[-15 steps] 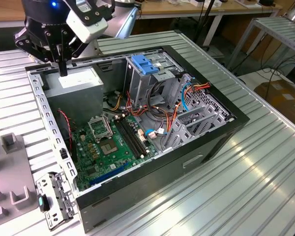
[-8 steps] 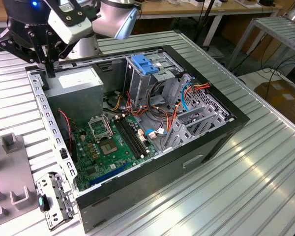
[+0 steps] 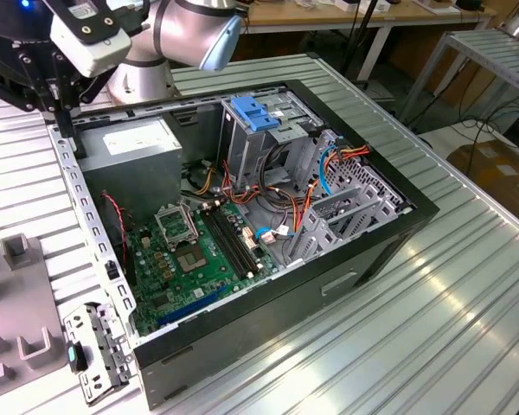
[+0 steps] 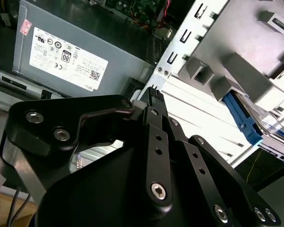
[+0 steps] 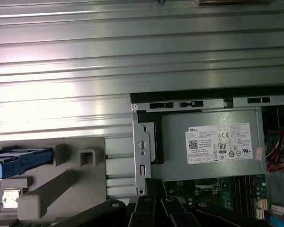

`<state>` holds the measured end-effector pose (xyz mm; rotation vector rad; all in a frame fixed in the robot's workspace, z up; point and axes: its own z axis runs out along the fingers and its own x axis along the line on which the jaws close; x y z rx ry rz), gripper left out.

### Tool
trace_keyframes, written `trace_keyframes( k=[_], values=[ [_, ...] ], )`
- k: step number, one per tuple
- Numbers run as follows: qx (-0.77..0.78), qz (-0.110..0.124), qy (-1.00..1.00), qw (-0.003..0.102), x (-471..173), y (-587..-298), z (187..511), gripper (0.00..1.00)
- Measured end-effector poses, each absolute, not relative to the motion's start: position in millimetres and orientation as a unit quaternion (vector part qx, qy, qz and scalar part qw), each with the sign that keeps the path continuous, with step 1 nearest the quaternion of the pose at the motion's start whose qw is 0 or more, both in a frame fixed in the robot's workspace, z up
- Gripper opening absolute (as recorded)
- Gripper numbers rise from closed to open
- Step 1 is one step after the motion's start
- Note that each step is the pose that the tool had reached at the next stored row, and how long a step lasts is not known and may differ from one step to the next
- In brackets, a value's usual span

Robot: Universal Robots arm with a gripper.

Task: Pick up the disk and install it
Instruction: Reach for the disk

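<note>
The disk [image 4: 276, 138] lies in a grey holder [image 4: 236, 66] on the table beside the computer case, with one blue side rail [image 4: 243, 117] facing me. In the first wrist view its blue rail [image 5: 22, 161] sticks out of the same grey holder [image 5: 61, 182]. My gripper [image 4: 151, 94] hangs above the case's side wall next to the power supply, apart from the disk. It is shut and holds nothing. In the exterior view the gripper [image 3: 73, 143] is at the far left corner of the case [image 3: 389, 233].
The open case holds a grey power supply [image 3: 125, 143], a green motherboard [image 3: 195, 259], loose cables and a metal drive cage with a light-blue latch [image 3: 255, 112]. Grey fixtures [image 3: 17, 255] stand on the ribbed metal table [image 3: 415, 346] at the exterior view's left.
</note>
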<state>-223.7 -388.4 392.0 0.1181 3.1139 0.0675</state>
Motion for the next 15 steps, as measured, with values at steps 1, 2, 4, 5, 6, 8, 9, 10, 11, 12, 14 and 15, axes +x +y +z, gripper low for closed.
trace_keyframes(
  k=[1,2,4,5,6,8,9,10,11,12,14,15],
  values=[
    [0.038,0.022,0.999,0.012,-225.9,-388.2,391.9,0.11],
    [0.038,0.022,0.999,0.012,-227.8,-388.1,391.9,0.11],
    [0.038,0.022,0.999,0.012,-232.2,-387.8,391.8,0.11],
    [0.038,0.022,0.999,0.012,-234.7,-387.7,391.8,0.11],
    [0.038,0.022,0.999,0.012,-236.6,-387.6,391.7,0.11],
    [0.038,0.022,0.999,0.012,-241.1,-387.4,391.7,0.11],
    [0.038,0.022,0.999,0.012,-243.4,-387.3,391.6,0.11],
    [0.038,0.022,0.999,0.012,-245.6,-387.2,391.5,0.11],
    [0.038,0.022,0.999,0.012,-250.0,-387.0,391.5,0.11],
    [0.038,0.022,0.999,0.012,-252.6,-387.0,391.5,0.11],
    [0.038,0.022,0.999,0.012,-256.6,-386.9,391.5,0.11],
    [0.038,0.022,0.999,0.012,-258.5,-386.8,391.4,0.11]
  ],
)
